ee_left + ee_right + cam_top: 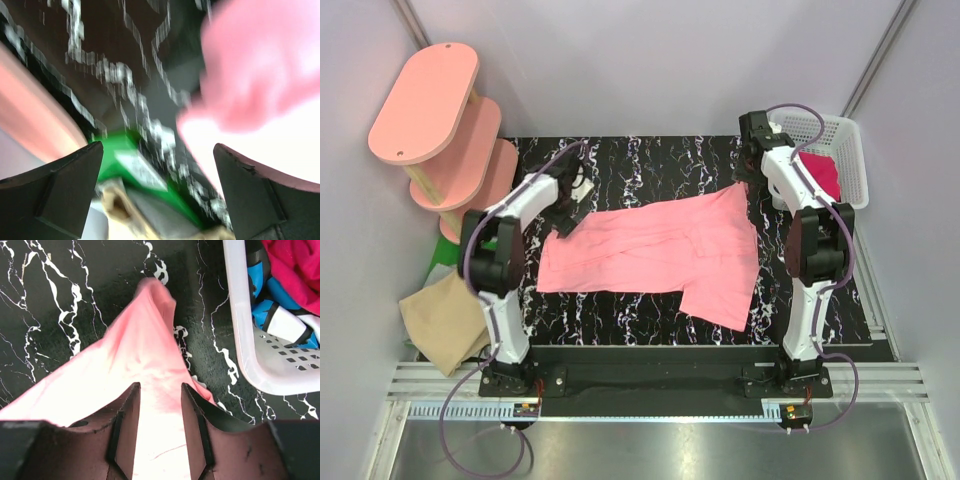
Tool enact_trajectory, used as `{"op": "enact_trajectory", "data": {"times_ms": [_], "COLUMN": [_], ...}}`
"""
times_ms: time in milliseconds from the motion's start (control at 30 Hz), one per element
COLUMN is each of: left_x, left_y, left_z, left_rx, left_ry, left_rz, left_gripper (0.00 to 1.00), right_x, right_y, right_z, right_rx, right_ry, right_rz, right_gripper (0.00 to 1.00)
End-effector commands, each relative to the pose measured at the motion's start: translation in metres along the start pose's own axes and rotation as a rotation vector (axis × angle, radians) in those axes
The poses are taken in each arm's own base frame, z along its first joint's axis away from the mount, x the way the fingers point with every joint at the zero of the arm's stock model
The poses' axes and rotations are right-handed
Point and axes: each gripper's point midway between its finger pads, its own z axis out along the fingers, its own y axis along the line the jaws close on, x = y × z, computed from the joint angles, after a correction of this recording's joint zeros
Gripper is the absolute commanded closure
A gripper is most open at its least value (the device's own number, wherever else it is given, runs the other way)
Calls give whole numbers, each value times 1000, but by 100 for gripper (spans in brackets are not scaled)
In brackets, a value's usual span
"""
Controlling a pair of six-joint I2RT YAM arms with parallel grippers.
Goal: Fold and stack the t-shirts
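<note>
Closest to the lens, your right gripper (161, 390) has its jaws partly apart. The salmon-pink t-shirt (135, 355) shows in the gap between them and runs ahead of the fingers as a raised ridge on the black marble table (45, 285). Just right of that gripper stands the white lattice basket (240, 340). It holds the magenta-red t-shirt (295, 265) and a blue-and-white object (272, 310).

Your left gripper (157, 150) is spread wide with nothing between the fingers, and the pink shirt's edge lies just to its right. The picture there is blurred.

The tan-beige t-shirt (440, 320) lies off the table, behind and left of your left gripper. The pink oval shelf (425, 100) stands further out on that side.
</note>
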Motion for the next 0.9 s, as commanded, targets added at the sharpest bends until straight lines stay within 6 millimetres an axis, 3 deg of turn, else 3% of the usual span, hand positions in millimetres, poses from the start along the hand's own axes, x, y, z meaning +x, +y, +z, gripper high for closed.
{"op": "enact_trajectory", "data": {"times_ms": [0, 67, 133, 267, 367, 500, 567, 600, 733, 867], "left_x": [25, 52, 65, 82, 78, 63, 52, 48, 35, 38], "left_y": [-19, -42, -54, -79, -92, -89, -86, -85, -80, -84], "left_z": [-66, -57, -57, -49, -39, -33, -35, -36, -40, -33], "left_rx": [87, 132, 154, 240, 304, 307, 311, 310, 308, 317], "left_ry": [-156, -104, -90, -58, -36, -36, -55, -64, -90, -68], "left_rz": [-21, 5, 10, 3, -12, -48, -65, -70, -85, -89], "left_gripper": [1, 2, 3, 5, 6, 4, 4, 4, 4, 5], "right_x": [-26, -27, -28, -9, 20, 68, 78, 93, 109, 121], "right_y": [-1, -9, -15, -18, -23, -39, -40, -44, -51, -58], "right_z": [-35, -44, -50, -62, -56, -40, -40, -37, -32, -27], "right_rx": [-21, -2, 19, -18, -18, 22, 9, 16, 33, 59], "right_ry": [-102, -120, -135, -98, -31, 69, 78, 109, 130, 152], "right_rz": [19, 33, 42, 59, 66, 44, 58, 55, 49, 45], "right_gripper": [55, 50, 45, 59, 59, 58, 56, 56, 55, 55]}}
